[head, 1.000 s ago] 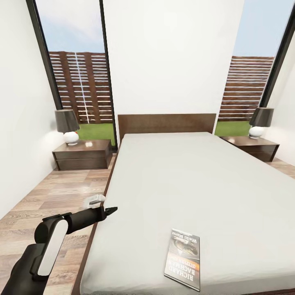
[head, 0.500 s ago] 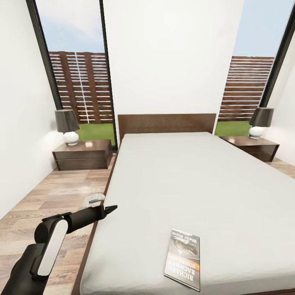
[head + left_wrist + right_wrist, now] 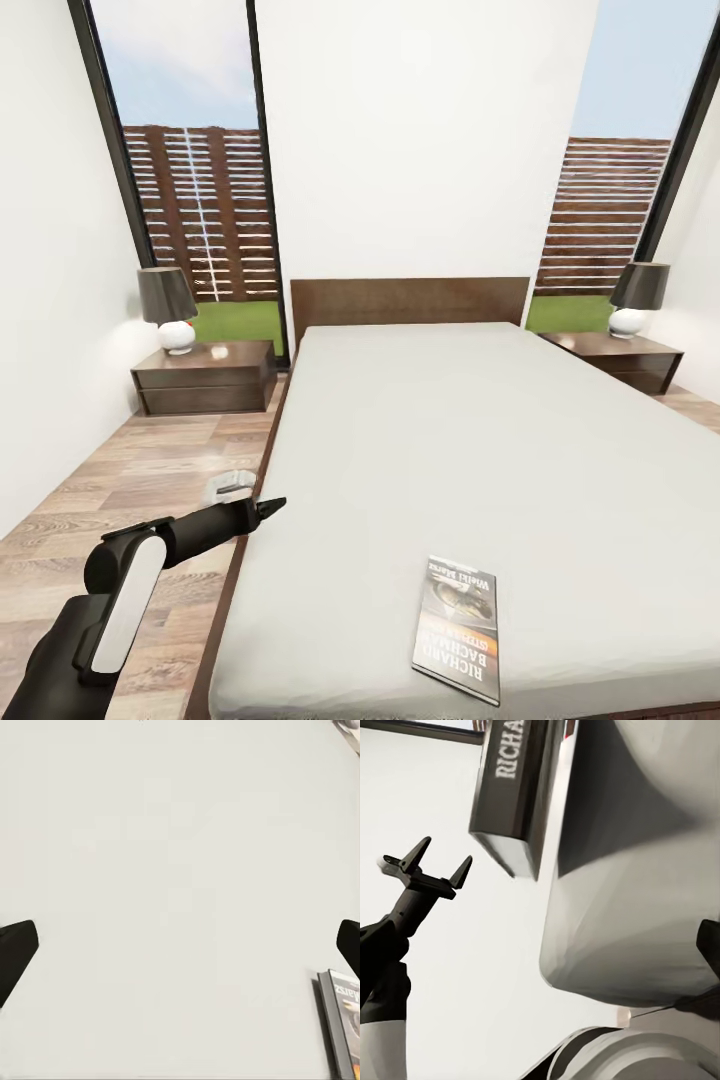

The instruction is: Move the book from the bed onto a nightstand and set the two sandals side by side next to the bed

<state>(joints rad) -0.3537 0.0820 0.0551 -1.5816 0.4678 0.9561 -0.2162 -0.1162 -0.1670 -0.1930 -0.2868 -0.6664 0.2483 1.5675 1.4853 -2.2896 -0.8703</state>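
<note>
One book (image 3: pixel 457 629) on the bed (image 3: pixel 420 430); two nightstands — left hand (image 3: pixel 268 508) spread open, empty; right hand's state unclear.

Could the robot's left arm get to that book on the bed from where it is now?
Probably yes. The left gripper hangs open over the bed's near-left edge, and only bare mattress lies between it and the book. Whether the arm stretches that far is uncertain.

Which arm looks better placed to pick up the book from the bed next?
Probably the left. The left gripper hangs open over the bed's near left edge, with the book lying flat close by to its right. The right arm's reach can't be judged; its wrist camera sees the book's spine.
</note>
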